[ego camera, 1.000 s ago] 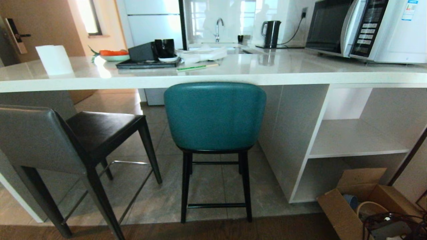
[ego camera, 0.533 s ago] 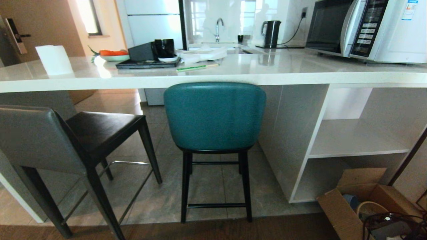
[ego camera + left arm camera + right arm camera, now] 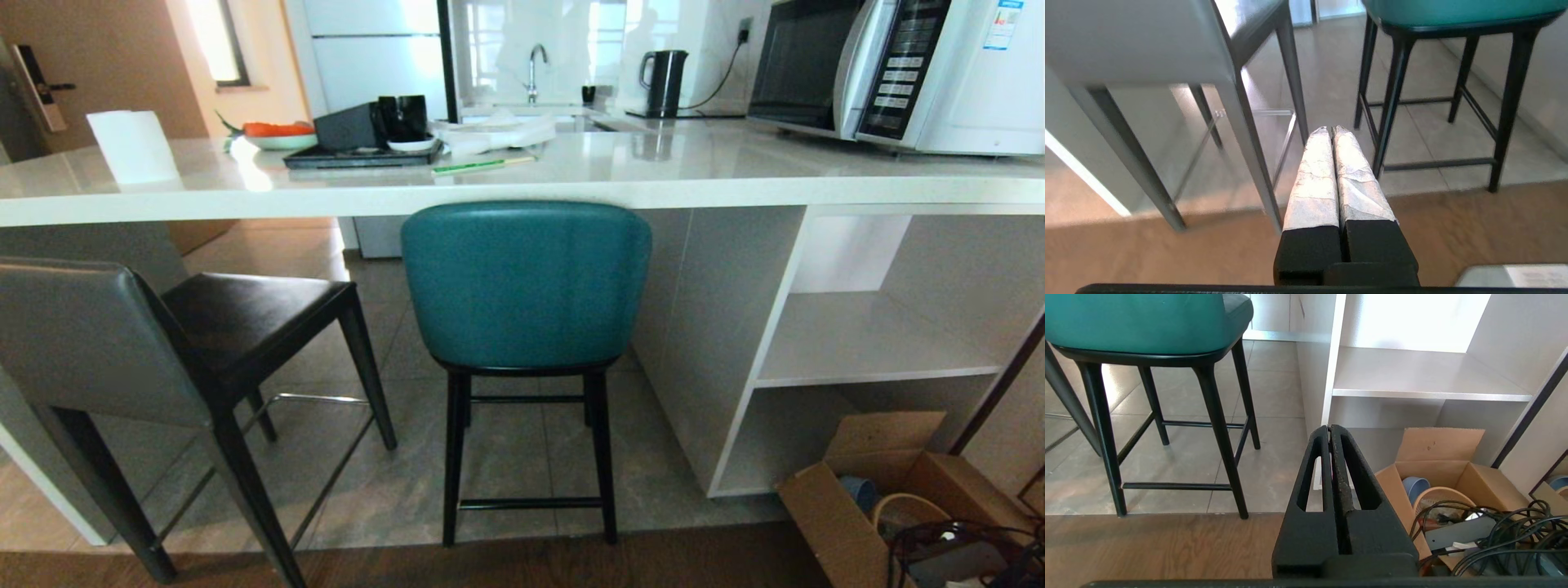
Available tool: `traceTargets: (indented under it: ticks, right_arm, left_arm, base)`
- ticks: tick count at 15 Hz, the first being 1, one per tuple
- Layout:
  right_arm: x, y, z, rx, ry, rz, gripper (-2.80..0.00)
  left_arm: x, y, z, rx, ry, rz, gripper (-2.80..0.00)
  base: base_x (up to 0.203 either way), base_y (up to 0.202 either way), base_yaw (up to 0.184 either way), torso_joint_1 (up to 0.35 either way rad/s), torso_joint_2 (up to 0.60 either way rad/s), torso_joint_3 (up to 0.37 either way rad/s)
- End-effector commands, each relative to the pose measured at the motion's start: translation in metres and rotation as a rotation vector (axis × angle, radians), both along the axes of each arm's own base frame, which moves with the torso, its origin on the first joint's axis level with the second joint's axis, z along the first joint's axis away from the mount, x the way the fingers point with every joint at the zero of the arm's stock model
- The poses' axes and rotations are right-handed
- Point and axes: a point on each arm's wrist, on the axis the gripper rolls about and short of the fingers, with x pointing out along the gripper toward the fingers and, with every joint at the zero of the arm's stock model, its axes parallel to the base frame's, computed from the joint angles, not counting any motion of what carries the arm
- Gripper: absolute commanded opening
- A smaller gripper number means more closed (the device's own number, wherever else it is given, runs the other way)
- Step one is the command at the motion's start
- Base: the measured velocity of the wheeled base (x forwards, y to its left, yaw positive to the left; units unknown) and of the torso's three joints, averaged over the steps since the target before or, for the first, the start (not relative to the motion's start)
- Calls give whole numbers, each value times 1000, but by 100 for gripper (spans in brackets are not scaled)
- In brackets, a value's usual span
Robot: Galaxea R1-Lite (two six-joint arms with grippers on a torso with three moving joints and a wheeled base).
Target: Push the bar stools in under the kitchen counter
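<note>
Tiled floor (image 3: 1331, 77), both claws closed, empty.

the teal stool (image 3: 526, 286), with its rounded padded back and thin black legs, is standing upright ahead of the left gripper (image 3: 1332, 131) on its right side, and ahead-left of the right gripper (image 3: 1330, 428), its back just under the edge of the kitchen counter (image 3: 522, 192). the grey stool (image 3: 106, 343), square-backed with a dark seat and metal footrest, is standing angled ahead-left of the left gripper, still out from under the long, glossy white slab.
</note>
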Motion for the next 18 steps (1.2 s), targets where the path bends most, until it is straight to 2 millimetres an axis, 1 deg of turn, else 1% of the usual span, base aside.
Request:
traceTargets:
  ticks: [1, 10, 12, 18]
  right_arm:
    - [2, 0, -7, -1, 23, -1, -280]
    - [2, 0, -7, -9, 21, 10, -280]
    - [2, 0, -7, 25, 22, 5, -280]
    - [2, 0, -7, 17, 22, 2, -280]
  left_arm:
    - [1, 0, -2, 3, -11, 0, -280]
    - [2, 0, -2, -11, -17, -1, -280]
    - [2, 0, -2, -11, -17, 0, -280]
    - [2, 0, -2, -20, -17, 1, -280]
  base:
    - [0, 0, 0, 0, 0, 0]
    - [0, 0, 0, 0, 0, 0]
    - [0, 0, 0, 0, 0, 0]
    - [0, 0, 0, 0, 0, 0]
